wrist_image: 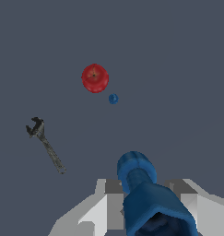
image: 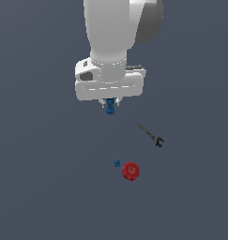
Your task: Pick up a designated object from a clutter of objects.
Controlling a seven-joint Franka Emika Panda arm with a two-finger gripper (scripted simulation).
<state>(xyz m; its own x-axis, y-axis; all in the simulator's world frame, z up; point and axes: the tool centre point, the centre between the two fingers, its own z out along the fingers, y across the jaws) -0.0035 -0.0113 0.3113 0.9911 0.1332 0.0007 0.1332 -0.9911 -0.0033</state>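
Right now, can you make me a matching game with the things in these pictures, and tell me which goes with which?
Things:
1. blue bolt
2. red round thing
3. black wrench
4. blue dot

Places:
A. lying alone toward the exterior view's right
B. held between the fingers of the gripper, up off the ground
C. tiny, on the ground close beside the red round thing
D. the biggest round thing on the ground

Pairs: 1-B, 2-D, 3-A, 4-C
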